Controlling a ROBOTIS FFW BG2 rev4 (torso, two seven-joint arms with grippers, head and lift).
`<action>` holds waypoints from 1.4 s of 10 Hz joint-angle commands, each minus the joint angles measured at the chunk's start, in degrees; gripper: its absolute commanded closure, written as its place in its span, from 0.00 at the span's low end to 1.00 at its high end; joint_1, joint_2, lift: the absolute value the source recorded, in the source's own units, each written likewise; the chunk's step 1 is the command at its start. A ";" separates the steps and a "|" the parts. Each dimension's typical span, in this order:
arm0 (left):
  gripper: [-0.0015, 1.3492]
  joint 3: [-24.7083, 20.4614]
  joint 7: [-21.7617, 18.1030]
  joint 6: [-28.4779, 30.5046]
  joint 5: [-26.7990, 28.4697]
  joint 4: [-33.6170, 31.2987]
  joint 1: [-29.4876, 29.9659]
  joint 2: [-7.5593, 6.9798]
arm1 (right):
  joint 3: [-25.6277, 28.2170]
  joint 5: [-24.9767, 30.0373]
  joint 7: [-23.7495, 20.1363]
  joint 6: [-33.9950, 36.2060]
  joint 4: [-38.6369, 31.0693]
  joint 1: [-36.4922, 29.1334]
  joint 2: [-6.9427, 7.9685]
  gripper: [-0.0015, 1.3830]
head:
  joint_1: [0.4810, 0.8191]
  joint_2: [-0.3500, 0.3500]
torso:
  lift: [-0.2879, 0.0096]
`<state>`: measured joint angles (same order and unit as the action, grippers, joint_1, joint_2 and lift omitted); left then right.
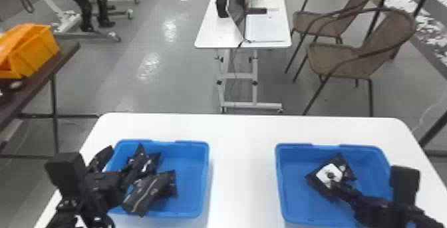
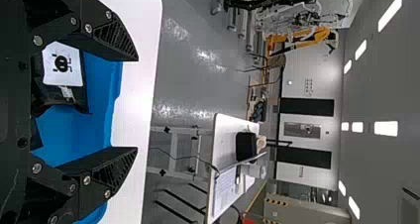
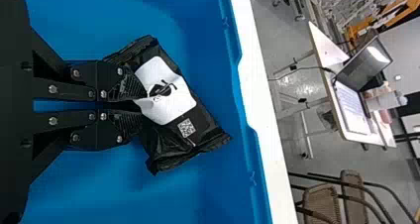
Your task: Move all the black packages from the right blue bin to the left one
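One black package (image 3: 166,140), nipped by my right gripper (image 3: 142,106): fingers are closing up nearly parallel, pinching film beside the white label (image 3: 173,102). Clock faces as per the head view, 12 pointing away from me.

Package is lying askew near the middle of the right blue bin (image 1: 292,184), the arm coming in from 4 o'clock. A dark corner is poking out at the package's 3 o'clock; I can't tell whether it belongs to a second one underneath.

Main worry: the grip is looking shallow, right at the tips. Slick film could be slipping free on the lift, or the weight could be swinging the far end down and catching the rim at 9 o'clock. If two are overlapping, I could be dragging one along and dropping it on the white table (image 1: 244,177) between bins.

Farther out, at 9 o'clock: the left blue bin (image 1: 191,177), several black packages (image 1: 148,190) lying heaped from 11 round to 7. My left gripper (image 2: 132,105) is hanging by that pile with fingers spread wide, holding nothing. Bringing the right arm across with it parked there could be risking a knock, or a package landing on its fingers.
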<state>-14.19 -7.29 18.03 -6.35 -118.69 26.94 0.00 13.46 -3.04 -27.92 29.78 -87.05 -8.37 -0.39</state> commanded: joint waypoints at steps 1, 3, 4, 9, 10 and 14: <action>0.31 0.04 0.00 -1.15 -0.77 0.03 -0.04 0.15 | -0.01 -1.70 0.15 3.53 -10.07 -4.28 0.44 0.79 | 0.63 0.65 | 0.83; 0.31 -1.01 0.00 -2.29 -2.62 -0.05 -0.04 0.15 | -0.01 -5.04 1.21 9.95 -22.38 -8.77 0.44 0.79 | 0.63 0.65 | 0.83; 0.31 -1.19 0.00 -2.29 -4.20 -0.05 -0.13 0.15 | -0.54 -8.82 1.73 11.88 -24.92 -9.03 0.12 0.79 | 0.63 0.67 | 0.83; 0.30 1.89 0.35 3.42 -18.96 -0.05 -5.76 -2.72 | -15.92 -18.49 -4.51 11.88 -15.61 8.11 -6.64 0.79 | 0.63 0.79 | 0.83; 0.30 2.24 0.35 3.95 -20.28 -0.05 -6.55 -2.64 | -19.79 -20.34 -6.70 9.33 -10.25 12.15 -6.73 0.79 | 0.63 0.82 | 0.83; 0.06 2.50 -5.45 14.14 -27.84 0.56 -12.35 -3.87 | -31.21 -29.39 -12.07 3.62 5.49 22.43 -6.38 0.79 | 0.63 0.92 | 0.83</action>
<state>-11.86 -12.68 30.75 -32.62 -118.41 15.37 -3.47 -16.57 -31.46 -40.02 33.93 -82.84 13.07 -6.75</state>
